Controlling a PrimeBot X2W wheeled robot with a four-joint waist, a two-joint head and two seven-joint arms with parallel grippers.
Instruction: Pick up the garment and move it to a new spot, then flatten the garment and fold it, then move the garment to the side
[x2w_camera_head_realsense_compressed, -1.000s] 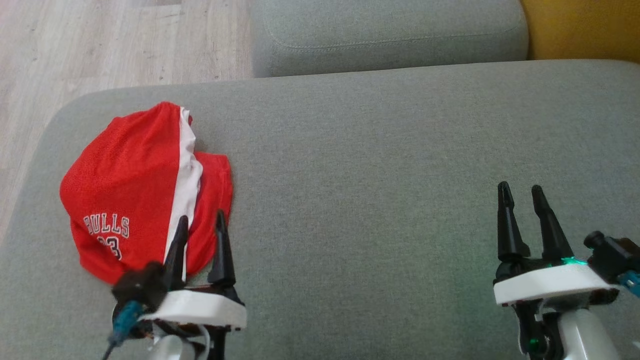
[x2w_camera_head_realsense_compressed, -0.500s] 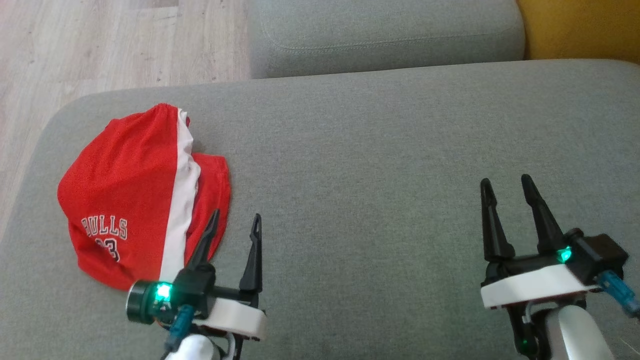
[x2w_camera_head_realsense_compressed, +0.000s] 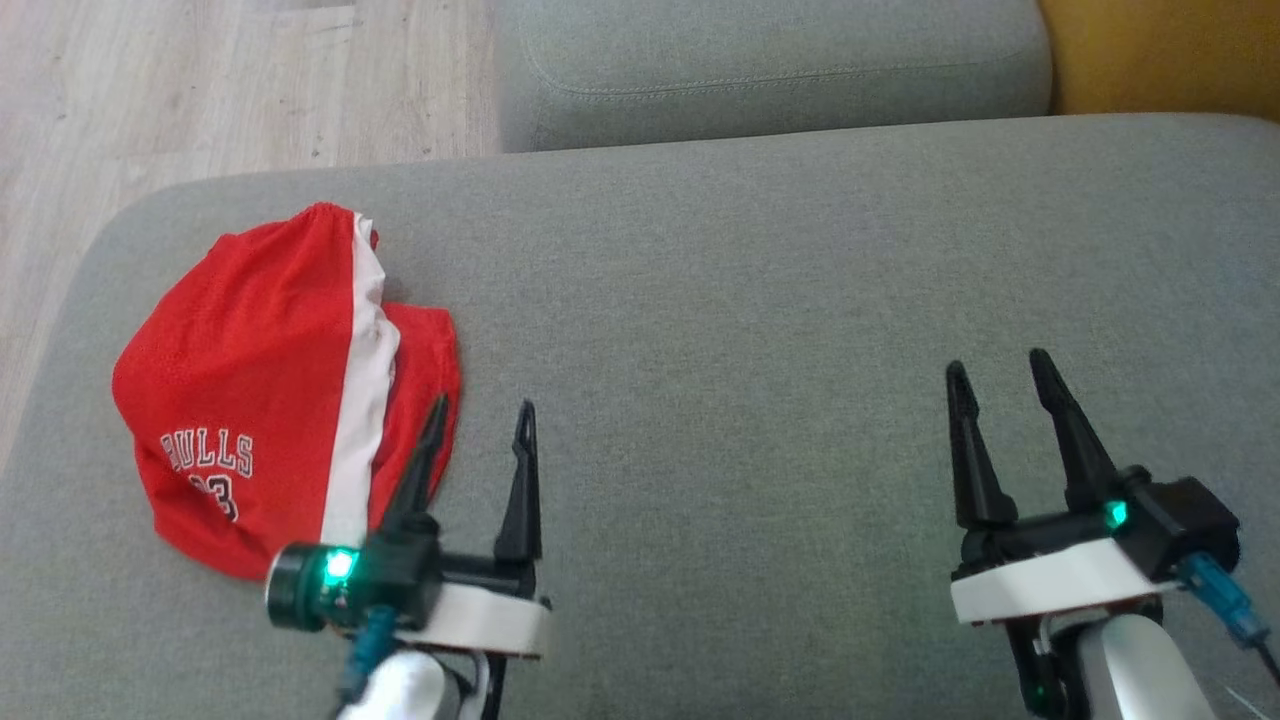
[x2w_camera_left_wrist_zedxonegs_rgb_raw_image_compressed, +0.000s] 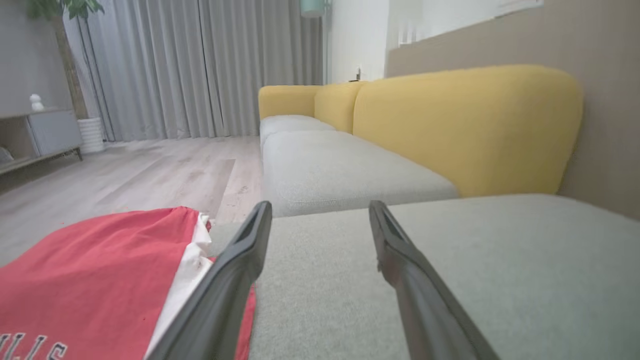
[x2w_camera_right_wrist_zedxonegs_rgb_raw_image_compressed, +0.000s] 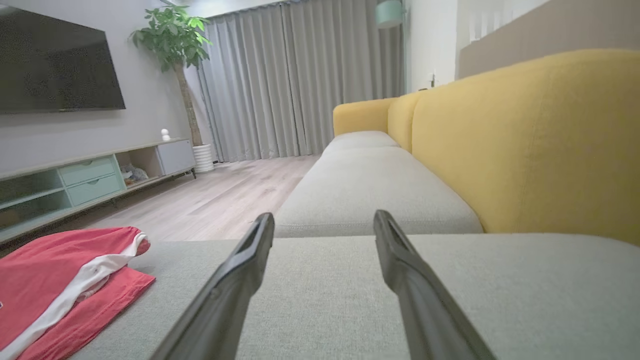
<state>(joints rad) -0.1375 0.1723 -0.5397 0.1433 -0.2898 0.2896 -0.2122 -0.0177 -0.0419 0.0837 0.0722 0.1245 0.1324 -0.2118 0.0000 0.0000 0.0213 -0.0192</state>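
In the head view, we see the garment (x2w_camera_head_realsense_compressed: 270, 390), red with a white stripe, lying as a loose, rumpled bundle at the left end of the grey seat cushion (x2w_camera_head_realsense_compressed: 750, 300), close to the edge by the wooden floor (x2w_camera_head_realsense_compressed: 200, 80). Our left gripper (x2w_camera_head_realsense_compressed: 482, 403) hovers just beside the bundle's right edge, jaws spread and empty. Our right gripper (x2w_camera_head_realsense_compressed: 997, 362) stands well apart over bare cushion, also spread and holding nothing.

In the left wrist view, the two fingers frame bare cushion. The garment lies at the lower left, with one finger overlapping its edge (whether it touches the cloth we cannot tell).

In the right wrist view, the garment sits far off at the lower left, and the yellow backrest (x2w_camera_right_wrist_zedxonegs_rgb_raw_image_compressed: 525, 140) rises on the right.

We judge the task to be at or near its start, since the garment looks rumpled and still unfolded. Nearly all the work seems left, with no finished fold yet.
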